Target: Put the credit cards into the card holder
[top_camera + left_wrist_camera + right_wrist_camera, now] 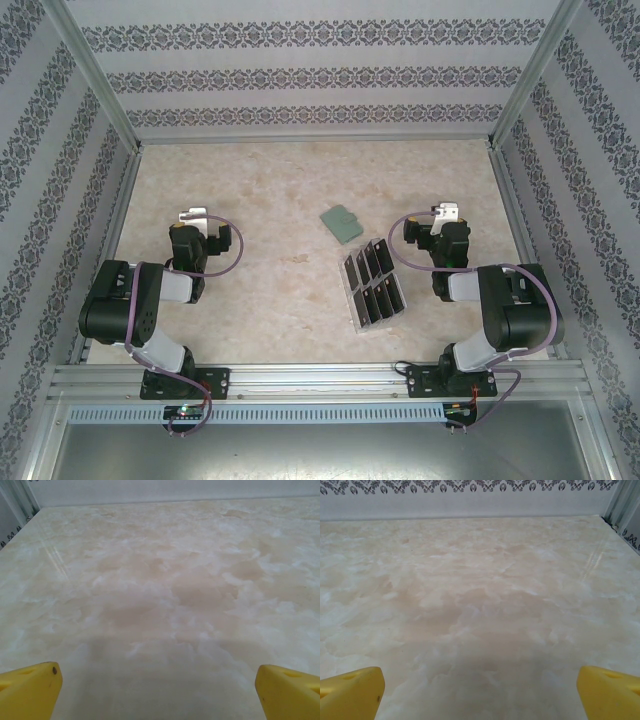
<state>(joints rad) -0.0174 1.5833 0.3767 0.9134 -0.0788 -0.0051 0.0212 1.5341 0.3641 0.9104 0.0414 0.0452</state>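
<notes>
The sage-green card holder [341, 223] lies flat on the marble table, right of centre. Just in front of it, several black credit cards [379, 297] stand in two rows in a clear slotted tray [356, 319]. My left gripper [191, 214] hangs over the left side of the table, far from both. My right gripper [446, 212] is to the right of the tray and the card holder. In the wrist views the left gripper [159, 695] and the right gripper [480, 695] are open, yellow fingertips [30, 690] [351, 692] wide apart over bare table.
Patterned walls with metal posts enclose the table [270, 190] on three sides. An aluminium rail [320, 380] carrying both arm bases runs along the near edge. Bare marble stretches ahead of each gripper to the back wall [470, 505].
</notes>
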